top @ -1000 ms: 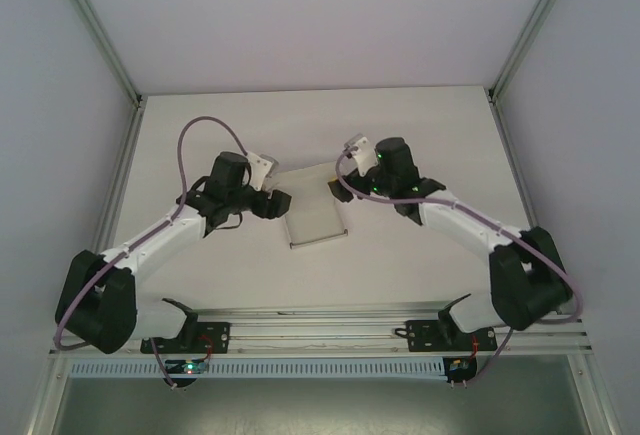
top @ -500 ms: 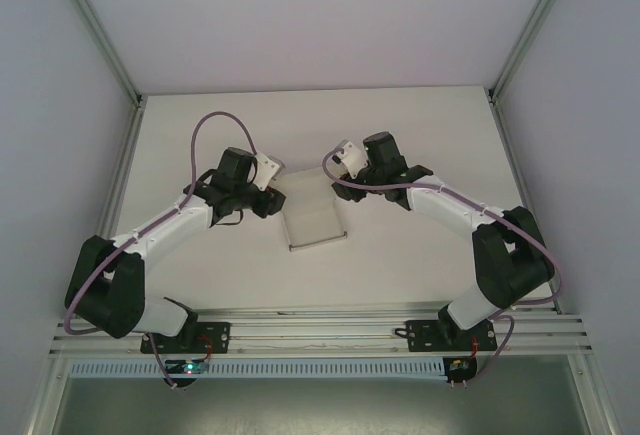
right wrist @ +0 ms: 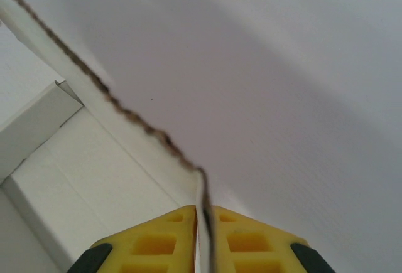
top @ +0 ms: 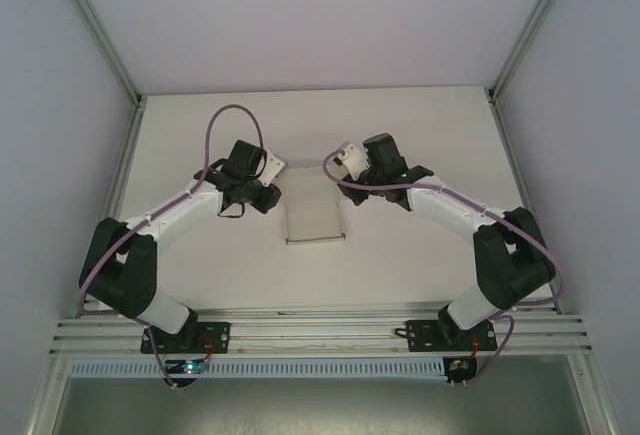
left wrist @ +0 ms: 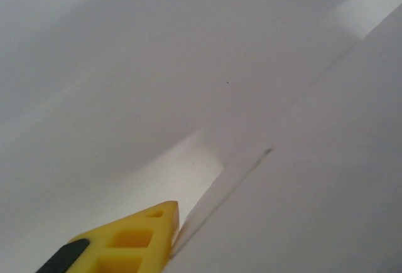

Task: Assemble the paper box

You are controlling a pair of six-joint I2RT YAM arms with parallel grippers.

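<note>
The paper box [top: 315, 223] sits near the middle of the table [top: 420, 135], between the two arms and somewhat nearer the near edge than the far edge. A second ago it lay skewed. Now its near edge runs level with the table's near edge. Both arms have drawn inward since then, the left elbow swinging in the most, and both pairs of jaws have narrowed.

From above, white card on a white table leaves the box's panels and folds hard to separate, and its far end fades into the surface. Both arm heads cover the spots where their fingers meet the card.

In the left wrist view the card [left wrist: 301, 179] is a blurred white sheet filling the lower right, cut off by the frame. One yellow pad [left wrist: 135, 238] shows at the bottom edge, touching the card's rim. The other pad is hidden behind the sheet.

The left gripper [top: 276, 199] is at the box's left side. Whether it has actually clamped the card cannot be told.

The right gripper [top: 347, 193] is at the box's right side. In its own wrist view, the right gripper [right wrist: 202, 235] has its two yellow pads pressed together on the thin edge of an upright card panel [right wrist: 264, 97], with a folded part of the box lying lower left.
</note>
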